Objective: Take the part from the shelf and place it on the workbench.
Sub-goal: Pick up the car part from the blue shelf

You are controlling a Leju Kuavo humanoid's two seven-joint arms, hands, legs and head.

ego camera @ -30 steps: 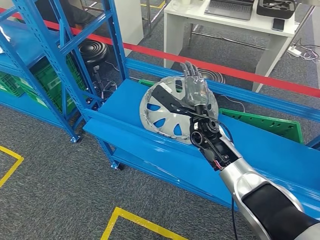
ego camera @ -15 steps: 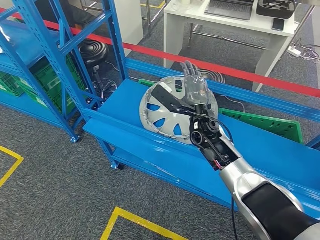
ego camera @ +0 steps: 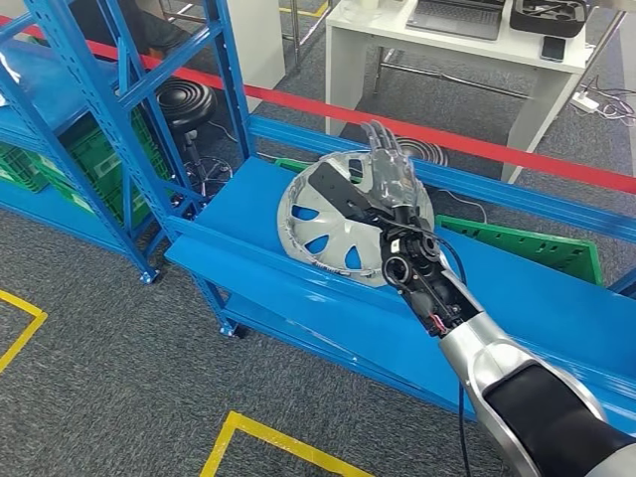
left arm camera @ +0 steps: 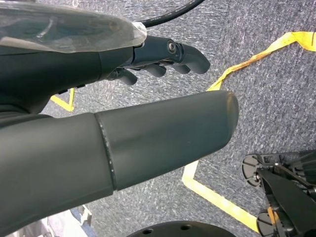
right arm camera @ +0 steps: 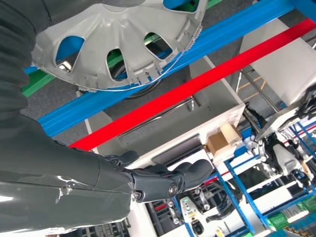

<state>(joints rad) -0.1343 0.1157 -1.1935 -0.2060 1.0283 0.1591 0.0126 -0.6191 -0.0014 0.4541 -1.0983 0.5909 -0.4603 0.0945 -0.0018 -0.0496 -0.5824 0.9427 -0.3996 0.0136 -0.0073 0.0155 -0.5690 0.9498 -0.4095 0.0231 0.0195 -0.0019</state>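
The part is a silver hubcap lying tilted on the blue shelf board; its far edge leans up on the rear rail. My right hand reaches over its right half, the thumb stretched left across its face and the fingers pointing past the far rim. From the right wrist camera the hubcap lies on the thumb side, and the dark fingers stay well apart from it, extended. My left hand hangs over the grey carpet with nothing in it.
Blue rack uprights stand to the left with green crates behind. A green panel lies behind the shelf at right. A red barrier strip and a white desk are beyond. Yellow floor lines mark the carpet.
My right hand has edged slightly forward and to the right over the hubcap. The hubcap itself has not moved.
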